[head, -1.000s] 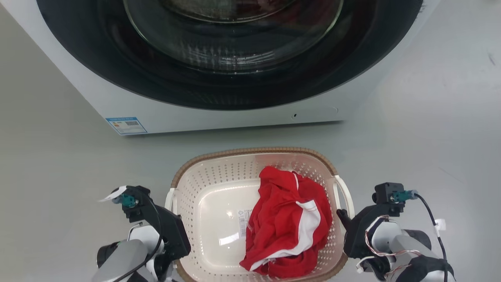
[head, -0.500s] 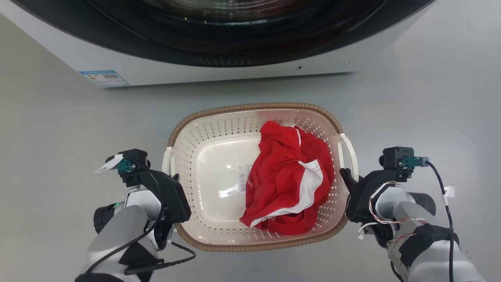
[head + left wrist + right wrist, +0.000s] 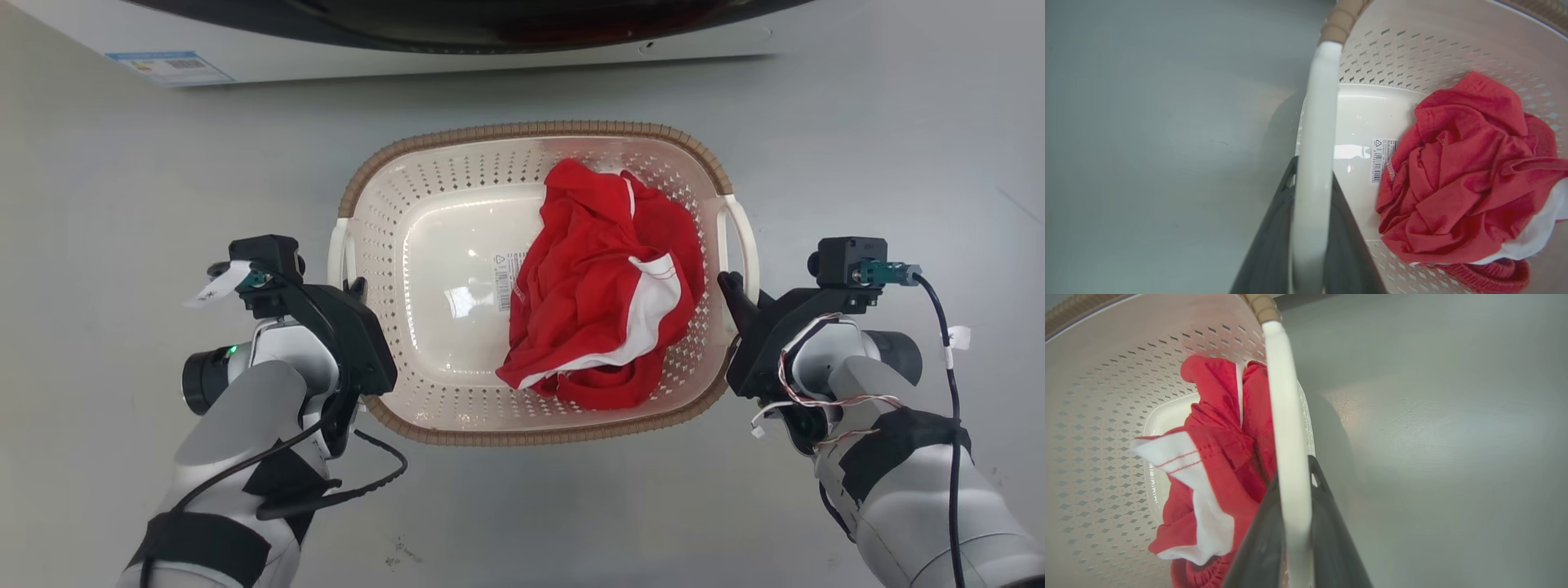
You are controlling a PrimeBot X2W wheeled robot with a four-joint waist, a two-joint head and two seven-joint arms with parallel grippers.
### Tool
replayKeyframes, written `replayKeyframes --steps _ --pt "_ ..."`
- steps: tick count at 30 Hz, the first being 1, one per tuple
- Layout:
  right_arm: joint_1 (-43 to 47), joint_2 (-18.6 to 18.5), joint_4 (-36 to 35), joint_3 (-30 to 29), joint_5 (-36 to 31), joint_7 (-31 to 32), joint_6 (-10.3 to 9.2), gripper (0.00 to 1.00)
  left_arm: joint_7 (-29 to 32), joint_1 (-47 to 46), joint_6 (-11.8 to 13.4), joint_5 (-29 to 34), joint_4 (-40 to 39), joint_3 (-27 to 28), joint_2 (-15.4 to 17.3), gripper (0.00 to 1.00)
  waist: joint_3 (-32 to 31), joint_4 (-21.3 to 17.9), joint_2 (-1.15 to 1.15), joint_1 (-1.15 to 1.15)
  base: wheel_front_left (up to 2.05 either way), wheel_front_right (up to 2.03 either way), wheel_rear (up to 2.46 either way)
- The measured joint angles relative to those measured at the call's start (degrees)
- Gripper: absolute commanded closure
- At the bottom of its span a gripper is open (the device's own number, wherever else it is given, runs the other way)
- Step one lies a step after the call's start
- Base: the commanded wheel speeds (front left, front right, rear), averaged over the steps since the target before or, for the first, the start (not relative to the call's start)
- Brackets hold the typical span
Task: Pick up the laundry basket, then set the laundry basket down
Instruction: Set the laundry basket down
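Looking down in the head view, the laundry basket [image 3: 531, 131] lies centred between the two arms, on the near side of the washing machine [image 3: 408, 64], over grey floor [image 3: 122, 163]. Whether its base touches the floor cannot be told. A red garment [image 3: 604, 278] with white trim fills the basket's right half, beside a barcode label [image 3: 508, 282] on the bottom. The left gripper [image 3: 353, 287] meets the left handle [image 3: 335, 249], and the right gripper [image 3: 729, 284] meets the right handle [image 3: 747, 233].

Left wrist view: the two dark fingers [image 3: 1269, 249] stand narrow, one on each side of the white handle bar, clamping it. The basket interior lies to the right of the grip, bare floor to the left.

Right wrist view: the fingers [image 3: 1331, 547] are likewise narrow, gripping the white handle bar between them. The garment lies just inside the basket wall, left of the grip, with bare floor to the right.
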Motion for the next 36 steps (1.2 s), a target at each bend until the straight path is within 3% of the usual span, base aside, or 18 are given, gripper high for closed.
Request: replayKeyframes --steps 20,36 --pt "-4.4 -0.4 0.0 0.6 -1.4 -7.1 0.00 1.00 -8.7 -4.4 0.8 2.5 0.3 -0.8 -0.1 1.00 6.7 0.5 -0.01 0.00 0.00 0.00 0.00" --pt "-4.7 -0.3 1.8 1.7 -2.2 -9.3 0.01 1.00 -9.9 -4.5 -0.4 2.5 2.1 -1.0 -0.7 1.00 7.1 0.7 -0.01 -0.01 0.00 0.00 0.00"
